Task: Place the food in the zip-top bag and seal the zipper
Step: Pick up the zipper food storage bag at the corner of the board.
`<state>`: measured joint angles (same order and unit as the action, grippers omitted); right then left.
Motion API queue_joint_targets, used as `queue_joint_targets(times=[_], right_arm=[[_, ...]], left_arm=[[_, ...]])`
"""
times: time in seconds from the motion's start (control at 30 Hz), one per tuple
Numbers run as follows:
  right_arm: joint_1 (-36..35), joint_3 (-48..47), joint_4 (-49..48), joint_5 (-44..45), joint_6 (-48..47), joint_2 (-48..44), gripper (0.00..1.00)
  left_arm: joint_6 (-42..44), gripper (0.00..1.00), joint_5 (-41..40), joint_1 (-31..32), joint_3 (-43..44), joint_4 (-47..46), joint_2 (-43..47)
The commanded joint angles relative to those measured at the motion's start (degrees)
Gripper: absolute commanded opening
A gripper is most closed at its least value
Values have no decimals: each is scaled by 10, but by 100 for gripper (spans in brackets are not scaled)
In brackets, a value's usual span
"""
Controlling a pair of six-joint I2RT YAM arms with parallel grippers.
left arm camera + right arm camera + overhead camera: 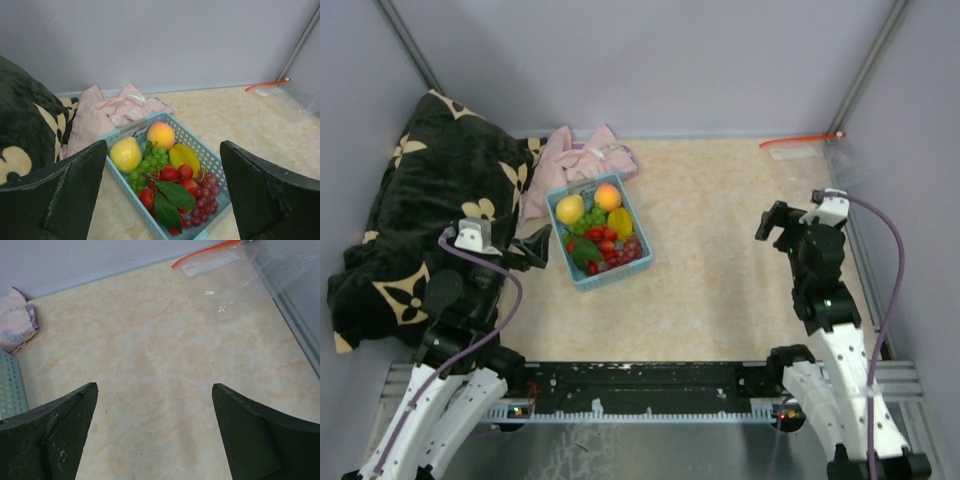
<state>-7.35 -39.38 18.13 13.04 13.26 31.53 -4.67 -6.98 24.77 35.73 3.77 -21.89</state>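
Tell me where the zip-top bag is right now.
In the top view, the zip-top bag lies flat in the far right corner of the table, its zipper near the back wall, beyond the right gripper.

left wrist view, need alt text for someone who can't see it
A light-blue basket of toy fruit, including a yellow pear and orange peach, sits framed by the open left gripper. A pink cloth lies behind it; a clear zip-top bag rests far right.

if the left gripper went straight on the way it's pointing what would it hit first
Can't say for sure. The view ahead of the open left gripper takes in the toy fruit in the light-blue basket, but depth is unclear, so whether it would meet the fruit or the basket's near rim, or pass over them to something beyond, can't be told.
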Motion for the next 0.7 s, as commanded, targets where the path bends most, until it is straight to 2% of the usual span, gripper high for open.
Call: queue_joint_targets(times=[0.0, 0.23, 0.5, 0.67], right_arm=[[1, 24, -155, 35, 52, 117, 98], [69, 3, -304, 56, 133, 328, 97], [135, -86, -372, 102, 176, 511, 96], [186, -149, -405, 88, 235, 620, 94]], left_arm=[[0, 100, -6, 7, -7, -19, 3], [3, 100, -7, 11, -7, -19, 0], [6, 100, -8, 11, -8, -21, -5], [7, 100, -5, 11, -10, -22, -7]])
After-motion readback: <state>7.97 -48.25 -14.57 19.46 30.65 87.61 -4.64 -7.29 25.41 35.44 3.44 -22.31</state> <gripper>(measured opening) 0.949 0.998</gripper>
